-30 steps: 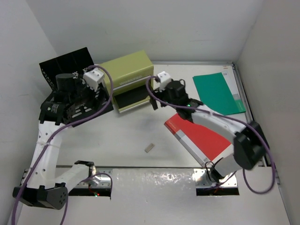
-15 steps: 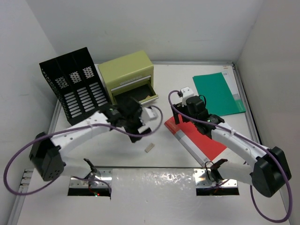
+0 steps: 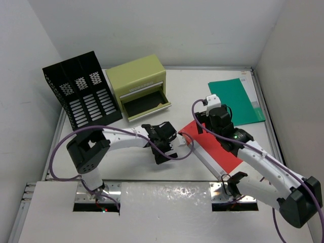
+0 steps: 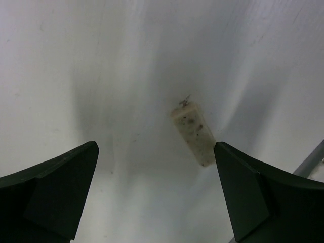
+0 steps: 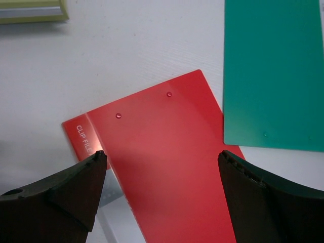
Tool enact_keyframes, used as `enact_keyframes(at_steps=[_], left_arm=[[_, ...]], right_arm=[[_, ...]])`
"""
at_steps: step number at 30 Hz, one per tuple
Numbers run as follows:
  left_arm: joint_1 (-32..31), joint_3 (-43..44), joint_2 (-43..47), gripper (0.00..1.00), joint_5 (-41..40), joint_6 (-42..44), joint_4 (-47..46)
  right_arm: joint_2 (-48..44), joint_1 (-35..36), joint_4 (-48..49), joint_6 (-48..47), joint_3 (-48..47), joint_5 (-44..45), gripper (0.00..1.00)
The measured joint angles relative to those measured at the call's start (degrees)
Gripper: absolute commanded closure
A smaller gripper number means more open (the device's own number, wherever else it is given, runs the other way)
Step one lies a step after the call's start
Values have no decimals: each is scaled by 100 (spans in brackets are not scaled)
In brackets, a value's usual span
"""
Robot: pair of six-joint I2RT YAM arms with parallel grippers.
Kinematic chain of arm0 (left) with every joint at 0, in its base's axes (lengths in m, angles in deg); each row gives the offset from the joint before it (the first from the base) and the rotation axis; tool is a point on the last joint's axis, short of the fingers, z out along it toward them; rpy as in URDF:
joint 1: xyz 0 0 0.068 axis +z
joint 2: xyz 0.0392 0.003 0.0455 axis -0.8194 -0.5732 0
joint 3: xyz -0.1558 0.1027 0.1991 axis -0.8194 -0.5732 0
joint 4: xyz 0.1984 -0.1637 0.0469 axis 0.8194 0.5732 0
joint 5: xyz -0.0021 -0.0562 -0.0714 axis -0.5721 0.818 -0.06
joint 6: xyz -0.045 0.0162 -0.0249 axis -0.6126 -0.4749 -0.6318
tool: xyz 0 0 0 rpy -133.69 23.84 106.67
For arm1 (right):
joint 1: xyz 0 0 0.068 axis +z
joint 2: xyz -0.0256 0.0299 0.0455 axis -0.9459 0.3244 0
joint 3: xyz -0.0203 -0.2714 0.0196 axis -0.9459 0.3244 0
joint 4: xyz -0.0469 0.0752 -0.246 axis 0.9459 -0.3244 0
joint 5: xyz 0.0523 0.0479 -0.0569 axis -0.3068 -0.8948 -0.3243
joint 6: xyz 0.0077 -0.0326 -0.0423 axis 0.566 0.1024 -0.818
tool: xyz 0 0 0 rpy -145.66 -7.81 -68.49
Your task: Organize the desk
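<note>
Hovering above the eraser (image 4: 192,134), the left gripper (image 4: 156,152) stands wide open and empty, to straddle it; well away from the eraser, the right gripper (image 5: 162,157) hangs equally open, empty, over the red clip file (image 5: 167,136).

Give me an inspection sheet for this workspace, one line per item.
Surface: the desk is white and flat.
Job's things: a red file and a green folder lie flat and overlap. A small pale block lies loose. A black file rack stands at the back left, with an olive drawer box beside it, drawer open.
Clutter: nothing seen beyond those.
Grippers: the left gripper is open above the block. The right gripper is open above the red file.
Cables: a purple cable loops off each arm. None is seen snagged.
Surroundings: white walls enclose the desk.
</note>
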Motion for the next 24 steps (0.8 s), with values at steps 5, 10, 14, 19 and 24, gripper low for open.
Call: enact_keyframes(at_steps=[5, 10, 14, 19, 24], left_arm=[[-20, -199, -144, 7, 269, -68, -444], [-22, -188, -254, 41, 374, -103, -656], [-22, -153, -291, 97, 448, -111, -708], [-9, -107, -280, 100, 461, -37, -590], [203, 63, -94, 100, 118, 74, 55]], right_arm=[[-177, 0, -109, -103, 7, 197, 13], [-389, 0, -197, -164, 28, 330, 12], [-494, 0, -208, -247, 70, 402, 12], [-472, 0, -212, -350, 70, 466, 12], [-398, 0, -254, -420, 52, 487, 11]])
